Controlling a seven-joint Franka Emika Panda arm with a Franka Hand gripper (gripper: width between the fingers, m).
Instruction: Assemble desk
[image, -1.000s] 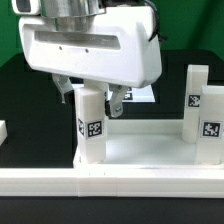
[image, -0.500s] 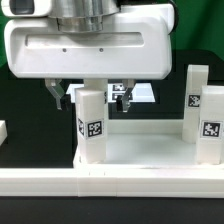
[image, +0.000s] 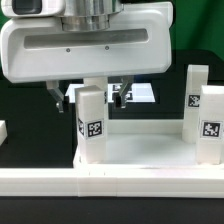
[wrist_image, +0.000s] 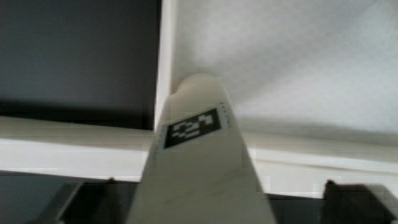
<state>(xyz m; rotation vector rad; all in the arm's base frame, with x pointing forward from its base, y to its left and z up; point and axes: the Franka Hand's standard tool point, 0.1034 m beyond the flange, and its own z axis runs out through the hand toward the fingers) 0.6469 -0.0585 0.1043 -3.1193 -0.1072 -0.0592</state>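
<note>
Black counter (image: 30, 100) beneath. Gripper (image: 91, 97) straddling the white rectangular plastic post leg (image: 91, 125), jaws spread either side, apparently not clamped; likely placed for turning it into a corner socket. Leg upright on the white rimmed tray-like desk top (image: 140, 150); two more tagged legs (image: 205, 120) standing at the exterior view's right.

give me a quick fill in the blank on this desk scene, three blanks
1. The pincer straddles a leg that stands ___.
2. The tag on that leg is black and ___.
3. In the exterior view, ___ legs stand at the right of the top.

Missing words: upright; white; two
</note>
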